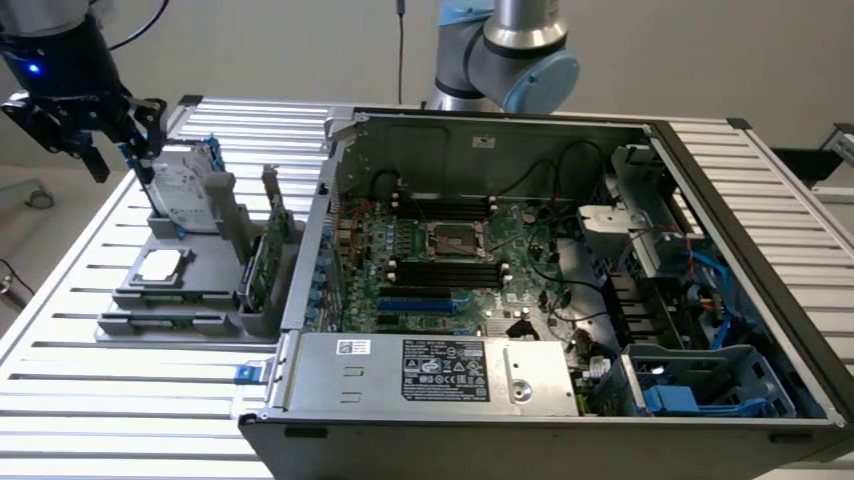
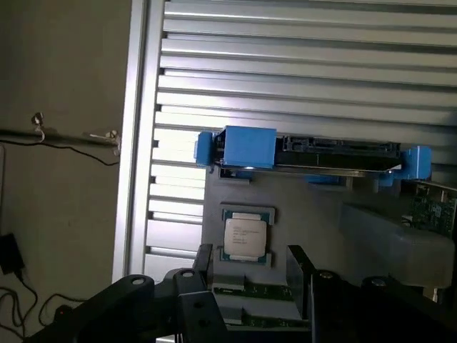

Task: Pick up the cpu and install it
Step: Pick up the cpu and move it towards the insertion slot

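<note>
Cpu, a small square chip with a pale silver top, lies in a grey plastic tray at the exterior view's left. The black gripper hangs above it, fingers apart and empty.

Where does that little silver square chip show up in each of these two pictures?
Exterior view: the cpu lies flat in a grey holder, to the exterior view's left of the open computer case.
Wrist view: the cpu sits between the hard drive and the open claw.
Shared landmark: the blue-framed hard drive, standing beside the holder.
</note>
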You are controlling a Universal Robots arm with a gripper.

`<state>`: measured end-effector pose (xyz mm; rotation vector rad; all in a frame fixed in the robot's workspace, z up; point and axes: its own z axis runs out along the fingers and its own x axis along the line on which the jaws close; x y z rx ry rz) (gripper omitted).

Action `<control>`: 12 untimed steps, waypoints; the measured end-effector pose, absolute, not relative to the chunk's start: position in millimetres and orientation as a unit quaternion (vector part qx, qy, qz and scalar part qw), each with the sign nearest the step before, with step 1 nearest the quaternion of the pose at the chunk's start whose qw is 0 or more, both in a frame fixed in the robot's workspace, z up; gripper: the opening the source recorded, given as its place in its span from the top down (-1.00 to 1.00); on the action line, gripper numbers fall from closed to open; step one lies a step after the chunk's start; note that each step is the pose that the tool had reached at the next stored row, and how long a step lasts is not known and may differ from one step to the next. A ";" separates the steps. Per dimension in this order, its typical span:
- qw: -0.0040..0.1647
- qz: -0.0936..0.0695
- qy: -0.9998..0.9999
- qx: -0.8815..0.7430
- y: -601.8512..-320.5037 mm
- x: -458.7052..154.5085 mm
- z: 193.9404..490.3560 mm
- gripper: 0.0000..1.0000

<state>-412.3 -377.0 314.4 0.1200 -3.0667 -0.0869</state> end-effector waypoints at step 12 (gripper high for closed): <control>0.043 -0.030 -0.996 0.070 -388.7 -412.7 293.9 -0.07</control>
